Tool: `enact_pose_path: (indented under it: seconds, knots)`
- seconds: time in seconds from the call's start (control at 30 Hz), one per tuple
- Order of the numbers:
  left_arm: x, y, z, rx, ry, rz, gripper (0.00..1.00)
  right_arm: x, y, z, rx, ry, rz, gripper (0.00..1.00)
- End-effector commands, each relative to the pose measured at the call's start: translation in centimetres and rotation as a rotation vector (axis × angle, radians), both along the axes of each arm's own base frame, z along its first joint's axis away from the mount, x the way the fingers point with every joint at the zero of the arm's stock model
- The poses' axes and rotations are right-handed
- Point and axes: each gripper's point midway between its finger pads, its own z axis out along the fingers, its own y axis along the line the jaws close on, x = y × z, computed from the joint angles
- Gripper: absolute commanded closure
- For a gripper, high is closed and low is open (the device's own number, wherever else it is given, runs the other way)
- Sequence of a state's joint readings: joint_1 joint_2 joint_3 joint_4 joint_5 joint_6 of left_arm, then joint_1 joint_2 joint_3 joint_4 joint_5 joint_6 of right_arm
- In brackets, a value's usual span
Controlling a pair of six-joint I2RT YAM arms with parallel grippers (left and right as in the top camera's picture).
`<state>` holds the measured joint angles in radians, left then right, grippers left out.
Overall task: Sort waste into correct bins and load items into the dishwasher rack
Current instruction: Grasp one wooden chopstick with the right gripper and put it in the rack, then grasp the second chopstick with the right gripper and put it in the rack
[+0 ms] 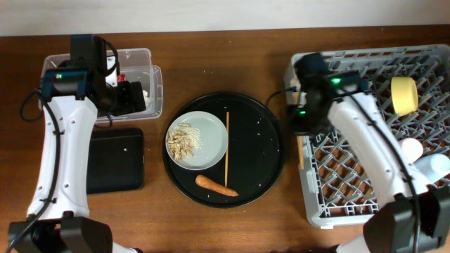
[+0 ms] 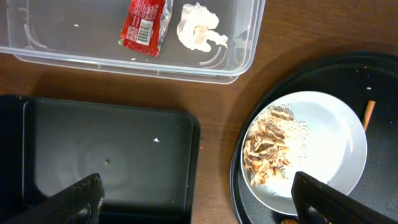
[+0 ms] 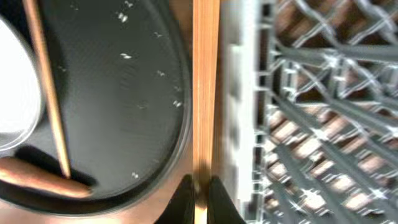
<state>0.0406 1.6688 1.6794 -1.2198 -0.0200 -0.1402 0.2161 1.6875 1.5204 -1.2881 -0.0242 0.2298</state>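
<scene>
My right gripper [image 3: 199, 193] is shut on a wooden chopstick [image 3: 205, 93] and holds it along the left edge of the grey dishwasher rack [image 3: 311, 124]; it also shows in the overhead view [image 1: 301, 132]. The other chopstick [image 1: 227, 147] lies on the round black tray, next to the grey plate [image 1: 211, 137] with beige scraps [image 1: 184, 140] and the carrot [image 1: 216, 186]. My left gripper [image 2: 196, 199] is open and empty above the front of the clear tub. The red wrapper [image 2: 144, 25] and white tissue [image 2: 198, 28] lie in the clear tub [image 2: 242, 59].
The rack [image 1: 351, 176] holds the yellow bowl [image 1: 403, 95], pink cup [image 1: 410, 148] and blue cup [image 1: 432, 166] on its right side. The round black tray [image 1: 267, 151] sits between the bins and the rack. The flat black tray [image 1: 116, 161] lies in front of the clear tub [image 1: 151, 77].
</scene>
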Motion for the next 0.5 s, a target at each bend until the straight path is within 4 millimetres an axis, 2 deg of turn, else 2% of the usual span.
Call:
enact_pose_path:
  seconds: [0.0,0.07,0.13,0.2,0.23,0.27,0.3,0.37,0.47]
  knots:
    - [-0.1,0.2,0.8,0.009,-0.020,0.010,0.04,-1.0,-4.2,-0.8,-0.059,0.055,0.050,0.95]
    - [-0.1,0.2,0.8,0.009,-0.020,0.010,0.04,-1.7,-5.2,-2.1,-0.062,0.094,0.038,0.96]
    - [-0.1,0.2,0.8,0.009,-0.019,0.010,0.04,-2.6,-5.4,-4.2,-0.065,0.125,0.058,0.96]
    - [-0.1,0.2,0.8,0.009,-0.019,0.010,0.04,-3.2,-5.3,-5.3,-0.059,0.144,0.058,0.96]
    - [-0.1,0.2,0.8,0.009,-0.019,0.010,0.04,-3.2,-5.1,-5.3,-0.044,0.144,0.058,0.92]
    - [-0.1,0.2,0.7,0.009,-0.019,0.010,0.04,-3.1,-5.0,-5.3,-0.039,0.143,0.059,0.78]
    - [-0.1,0.2,0.7,0.009,-0.017,0.010,0.04,-3.2,-5.0,-5.3,-0.039,0.145,0.058,0.72]
    - [-0.2,0.2,0.7,0.008,-0.016,0.010,0.04,-3.1,-5.0,-4.3,-0.037,0.127,0.057,0.70]
    - [-0.2,0.2,0.7,0.008,-0.016,0.010,0.04,-2.0,-4.7,0.3,-0.023,0.007,0.028,0.70]
